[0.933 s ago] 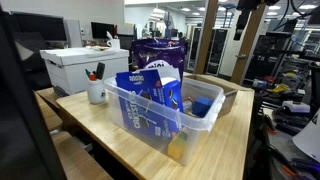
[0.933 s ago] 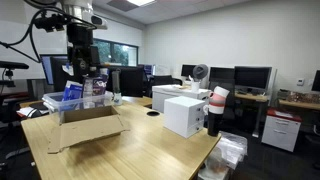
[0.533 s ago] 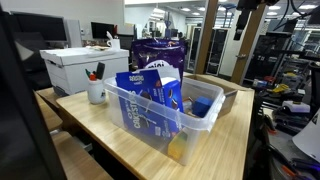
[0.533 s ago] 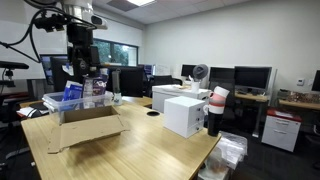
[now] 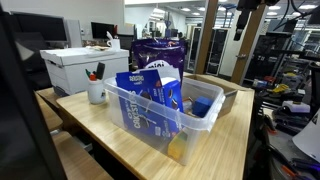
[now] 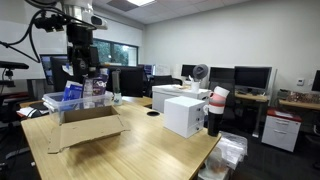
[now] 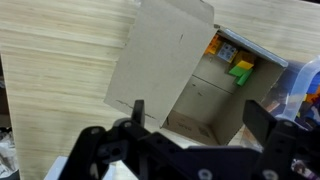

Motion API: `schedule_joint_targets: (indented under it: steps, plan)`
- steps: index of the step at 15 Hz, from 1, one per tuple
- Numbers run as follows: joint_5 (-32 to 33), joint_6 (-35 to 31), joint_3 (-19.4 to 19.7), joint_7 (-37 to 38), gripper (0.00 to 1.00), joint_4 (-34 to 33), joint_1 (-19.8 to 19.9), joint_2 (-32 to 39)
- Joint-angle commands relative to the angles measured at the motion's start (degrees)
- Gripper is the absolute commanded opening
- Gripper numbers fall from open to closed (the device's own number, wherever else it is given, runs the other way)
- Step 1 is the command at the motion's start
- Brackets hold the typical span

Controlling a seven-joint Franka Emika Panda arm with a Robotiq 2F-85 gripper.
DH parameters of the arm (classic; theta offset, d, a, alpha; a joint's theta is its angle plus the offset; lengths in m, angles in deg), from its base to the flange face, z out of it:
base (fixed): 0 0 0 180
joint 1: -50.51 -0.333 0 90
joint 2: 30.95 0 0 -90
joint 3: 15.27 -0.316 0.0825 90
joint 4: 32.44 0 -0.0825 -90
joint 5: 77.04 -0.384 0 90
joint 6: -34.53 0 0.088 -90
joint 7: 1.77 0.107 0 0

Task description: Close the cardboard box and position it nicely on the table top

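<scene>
Robot poised over an open box: in the wrist view the gripper (image 7: 195, 118) is hanging with its jaws spread wide and nothing between them, clear of everything below. Just beyond the fingertips, toward 12 o'clock, the cardboard box (image 7: 205, 95) is sitting open on the pale wooden tabletop (image 7: 50, 70). Its broad flap (image 7: 160, 60) is splaying outward toward 11 o'clock.

The box looks like plain corrugated board, so it is probably light. The panels should be stiff but hinge freely at the creases, and the box is likely to slide on the smooth wood when nudged. The best hold appears to be the free edge of the open flap, pinched or pushed from outside so it swings over the opening. A low push on a side wall would then square the box up. Pressing hard on the middle of a panel risks denting it.

In an exterior view the box (image 6: 88, 128) is resting at the table's 9 o'clock end, with a clear plastic bin (image 6: 62, 102) just behind it. The arm (image 6: 78, 25) is standing over both, wrist pointing straight down, the gripper (image 6: 82, 70) hovering above them. From the opposite side the box (image 5: 228, 100) is showing at 3 o'clock, behind the bin (image 5: 150, 115).
</scene>
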Motion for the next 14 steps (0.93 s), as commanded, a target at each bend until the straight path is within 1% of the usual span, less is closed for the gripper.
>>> schedule_joint_targets:
  steps: [1, 3, 8, 10, 14]
  plan:
    - [-4.72, 1.56, 3.38, -2.91, 1.00, -1.72, 0.24, 1.19]
    - [-8.15, 1.96, 6.92, -4.89, 1.00, -2.39, 0.93, 1.65]
    - [-11.22, 1.96, 13.53, -8.81, 1.00, -3.20, 3.32, 2.75]
    - [-11.72, 1.21, 15.04, -8.75, 1.00, -3.01, 4.57, 3.41]
    - [-10.39, -0.69, 16.87, -8.56, 1.00, -2.05, 7.46, 5.20]
